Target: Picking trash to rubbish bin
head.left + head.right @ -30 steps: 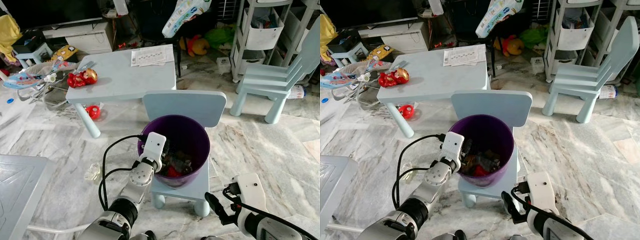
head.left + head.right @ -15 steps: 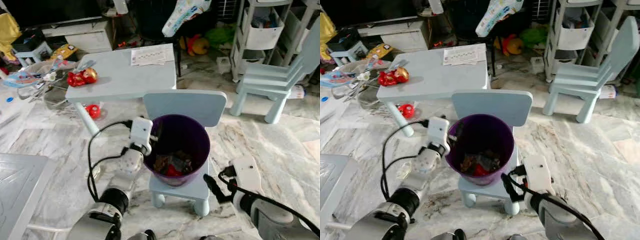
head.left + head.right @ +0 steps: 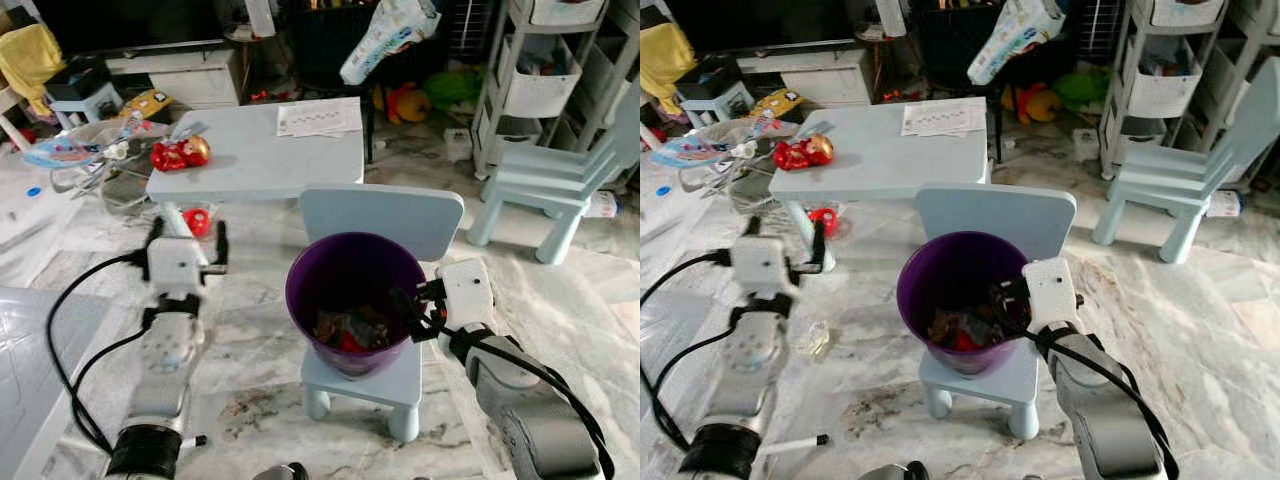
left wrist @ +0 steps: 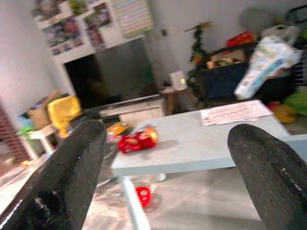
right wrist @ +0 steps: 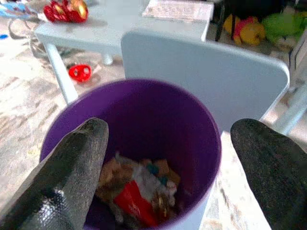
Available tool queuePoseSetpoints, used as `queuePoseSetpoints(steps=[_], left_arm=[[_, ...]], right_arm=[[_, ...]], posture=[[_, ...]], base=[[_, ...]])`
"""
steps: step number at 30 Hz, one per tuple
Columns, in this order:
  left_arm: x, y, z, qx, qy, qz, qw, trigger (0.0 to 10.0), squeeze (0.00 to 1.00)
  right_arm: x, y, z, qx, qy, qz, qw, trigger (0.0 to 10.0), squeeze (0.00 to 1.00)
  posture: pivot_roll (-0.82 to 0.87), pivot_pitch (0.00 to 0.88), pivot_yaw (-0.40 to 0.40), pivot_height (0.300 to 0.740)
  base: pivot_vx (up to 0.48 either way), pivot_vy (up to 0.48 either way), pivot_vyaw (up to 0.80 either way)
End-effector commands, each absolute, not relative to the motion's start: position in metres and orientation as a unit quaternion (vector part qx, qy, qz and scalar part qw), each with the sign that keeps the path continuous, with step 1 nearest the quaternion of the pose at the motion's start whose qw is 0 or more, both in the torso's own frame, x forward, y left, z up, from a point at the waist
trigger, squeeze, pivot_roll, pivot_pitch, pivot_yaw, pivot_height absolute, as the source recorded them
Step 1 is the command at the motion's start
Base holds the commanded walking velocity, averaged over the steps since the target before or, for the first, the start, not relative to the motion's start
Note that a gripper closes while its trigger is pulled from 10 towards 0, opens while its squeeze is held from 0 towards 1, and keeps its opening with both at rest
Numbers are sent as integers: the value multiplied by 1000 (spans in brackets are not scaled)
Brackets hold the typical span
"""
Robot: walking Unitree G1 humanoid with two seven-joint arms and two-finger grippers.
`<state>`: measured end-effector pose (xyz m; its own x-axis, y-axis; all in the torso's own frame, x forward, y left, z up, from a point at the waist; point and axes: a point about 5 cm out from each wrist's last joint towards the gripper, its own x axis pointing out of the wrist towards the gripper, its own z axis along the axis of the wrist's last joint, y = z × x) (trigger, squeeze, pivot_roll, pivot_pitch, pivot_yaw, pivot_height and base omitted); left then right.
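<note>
the left pincer (image 3: 186, 246) has pulled back from the round purple plastic bin (image 3: 355, 300), fingers wide and empty. the right pincer (image 3: 1006, 301), also wide, has risen to the bin's rim, over the trash (image 5: 139, 191) inside. deposit looks complete.

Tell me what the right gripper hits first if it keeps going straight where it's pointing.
Probably the far inner wall of the purple bin: the right gripper, jaws open, points nearly level across its mouth. Depth is unclear.
</note>
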<state>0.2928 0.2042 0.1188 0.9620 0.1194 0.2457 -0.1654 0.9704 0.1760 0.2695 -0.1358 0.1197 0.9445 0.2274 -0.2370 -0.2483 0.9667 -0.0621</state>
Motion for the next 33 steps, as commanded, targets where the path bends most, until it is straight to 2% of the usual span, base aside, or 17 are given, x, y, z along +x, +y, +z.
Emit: queuePoseSetpoints(steps=[1, 8, 9, 11, 12, 13, 14, 15, 16, 17, 18, 20, 21, 33], left_arm=[[284, 216, 124, 106, -116, 98, 983, 10000, 1000], [271, 217, 128, 119, -108, 107, 981, 10000, 1000], [268, 214, 132, 121, -112, 102, 981, 10000, 0], [267, 212, 134, 132, -113, 102, 980, 10000, 0], [267, 211, 134, 131, -112, 102, 980, 10000, 0], [267, 209, 135, 126, -112, 103, 980, 10000, 0], [267, 209, 135, 126, -112, 103, 980, 10000, 0], [267, 208, 136, 124, -112, 102, 981, 10000, 0], [268, 206, 137, 120, -112, 99, 981, 10000, 0], [268, 204, 138, 119, -110, 97, 982, 10000, 0], [269, 201, 140, 117, -108, 93, 983, 10000, 0], [269, 200, 141, 117, -106, 92, 983, 10000, 0], [269, 199, 143, 115, -103, 92, 984, 10000, 0], [272, 195, 151, 122, -99, 102, 982, 10000, 0]], right_arm=[[276, -132, 123, -46, 98, 122, 987, 10000, 1000], [284, -134, 132, -60, 55, 113, 990, 10000, 1000], [286, -136, 135, -60, 45, 107, 991, 10000, 996], [287, -136, 135, -59, 43, 107, 992, 10000, 973], [287, -136, 135, -54, 43, 108, 992, 10000, 906], [288, -135, 136, -53, 40, 110, 992, 10000, 722], [288, -135, 136, -53, 40, 110, 992, 10000, 722], [289, -134, 136, -55, 38, 111, 992, 10000, 627], [289, -133, 136, -56, 38, 112, 991, 10000, 624], [291, -132, 136, -56, 36, 113, 991, 10000, 412], [293, -129, 136, -54, 33, 117, 991, 10000, 114], [293, -128, 136, -53, 30, 119, 991, 10000, 114], [294, -127, 137, -52, 26, 121, 991, 10000, 0], [300, -123, 139, -38, 16, 127, 991, 10000, 0]], posture=[[-25, 32, 73, 740], [-12, 25, 68, 740], [-12, 25, 68, 740], [-10, 25, 73, 740], [-10, 25, 73, 740], [-10, 25, 73, 740], [-10, 25, 73, 740], [-10, 25, 73, 740], [-10, 25, 73, 740], [-6, 24, 71, 740], [-6, 23, 71, 740], [-6, 23, 71, 740], [-5, 23, 71, 740], [2, 25, 71, 740]], base=[[0, 0, 0], [0, 0, 0], [0, 0, 0], [0, 0, 0], [0, 0, 438], [0, 0, 800], [0, 0, 800], [0, 0, 800], [0, 0, 800], [0, 0, 800], [0, 0, 800], [0, 0, 800], [0, 0, 800], [0, 0, 800]])
